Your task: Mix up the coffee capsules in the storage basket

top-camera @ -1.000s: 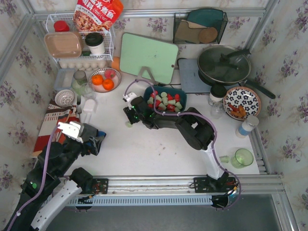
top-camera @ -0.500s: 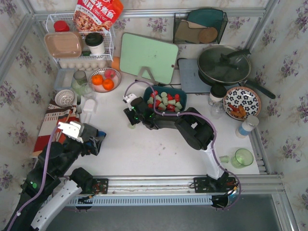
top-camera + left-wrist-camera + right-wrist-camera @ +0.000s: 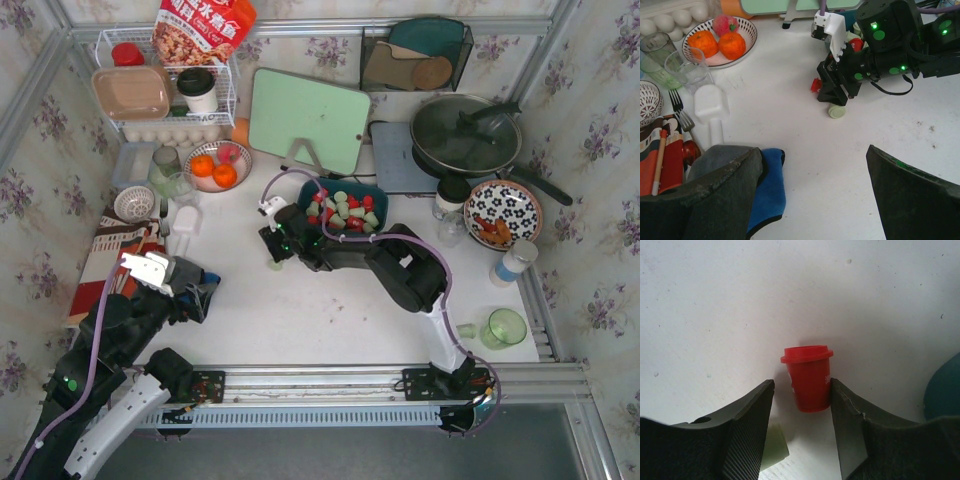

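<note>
On the counter (image 3: 715,300), at 8 o'clock from the storage basket (image 3: 380,192), right claw (image 3: 801,382) stands half open astride one red capsule (image 3: 809,385), not gripping. Left claw (image 3: 812,155) gapes wide, holding nothing.

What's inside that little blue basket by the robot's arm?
Red and pale green coffee capsules fill the storage basket. The right arm hides its near left corner; lower layers can't be seen.
</note>
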